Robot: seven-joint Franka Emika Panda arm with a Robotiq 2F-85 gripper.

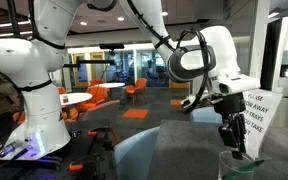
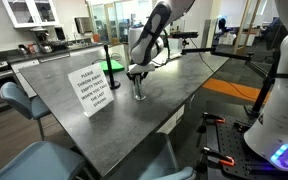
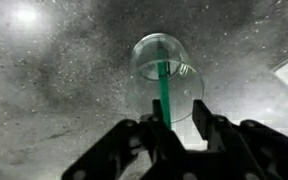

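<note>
A clear glass (image 3: 166, 70) stands on the dark speckled table (image 3: 54, 90) with a green straw (image 3: 164, 88) leaning in it. In the wrist view my gripper (image 3: 178, 103) hangs right above the glass. The straw's top sits between the fingers, close against one finger (image 3: 156, 112), and a gap shows to the other. The jaws are partly closed and still apart. In both exterior views the gripper (image 2: 137, 74) (image 1: 227, 133) points straight down over the glass (image 2: 139, 91) (image 1: 234, 165).
A white printed sign (image 2: 92, 88) (image 1: 252, 118) stands on the table beside the glass. Blue chairs (image 2: 14, 100) sit at the table's edge. My white robot arm (image 1: 34, 90) stands on a base nearby. Small items (image 2: 112, 65) lie further along the table (image 2: 199, 95).
</note>
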